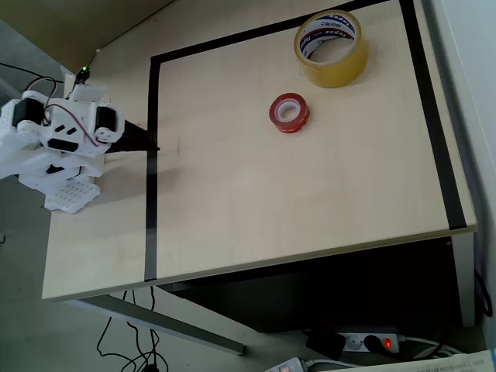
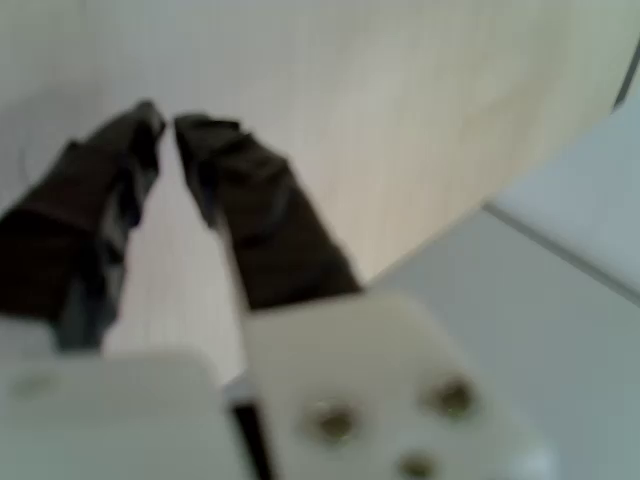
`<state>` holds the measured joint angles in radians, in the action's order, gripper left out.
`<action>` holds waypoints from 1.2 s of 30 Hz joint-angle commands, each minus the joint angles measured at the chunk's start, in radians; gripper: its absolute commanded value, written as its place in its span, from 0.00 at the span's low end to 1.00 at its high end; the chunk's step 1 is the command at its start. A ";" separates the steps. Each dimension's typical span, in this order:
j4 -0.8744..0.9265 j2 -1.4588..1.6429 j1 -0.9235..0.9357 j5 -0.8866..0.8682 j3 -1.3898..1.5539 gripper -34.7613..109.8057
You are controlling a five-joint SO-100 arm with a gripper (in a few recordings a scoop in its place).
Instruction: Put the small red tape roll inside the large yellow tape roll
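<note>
Pale wood-grain bench (image 1: 256, 194), matte, with black tape lines (image 1: 151, 170) marking a rectangular work area on its top. Grey floor around it; cables and a white power strip (image 1: 370, 341) with a lit red switch lie below the bench's near edge in the overhead view.

The large yellow tape roll (image 1: 332, 48) lies flat near the far right corner of the marked area, hole facing up, so its axis runs vertical. Tall ring, translucent amber, white core printed in blue and red. The small red tape roll (image 1: 289, 112) lies flat too, hole up, glossy red with a white core; it sits near the yellow roll, toward the bench's middle, clearly apart from it.

White plastic arm (image 1: 58, 136) folded at the bench's left edge, outside the black line. Its dark jaws (image 1: 142, 139) point right, tip just over the left tape line. In the wrist view the gripper (image 2: 165, 118) is blurred: two dark fingers (image 2: 255, 200) taper to tips that almost meet, a thin gap between them, pinching nothing.
</note>
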<state>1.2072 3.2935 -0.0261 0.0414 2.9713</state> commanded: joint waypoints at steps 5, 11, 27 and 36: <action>0.069 -0.701 0.017 0.025 -0.673 0.24; 0.238 -1.043 0.046 0.132 -1.238 0.24; 0.541 -1.959 -0.095 0.196 -2.252 0.50; 0.588 -2.246 -0.063 0.179 -2.447 0.51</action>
<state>1.7533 1.1137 -0.1012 0.2148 0.6918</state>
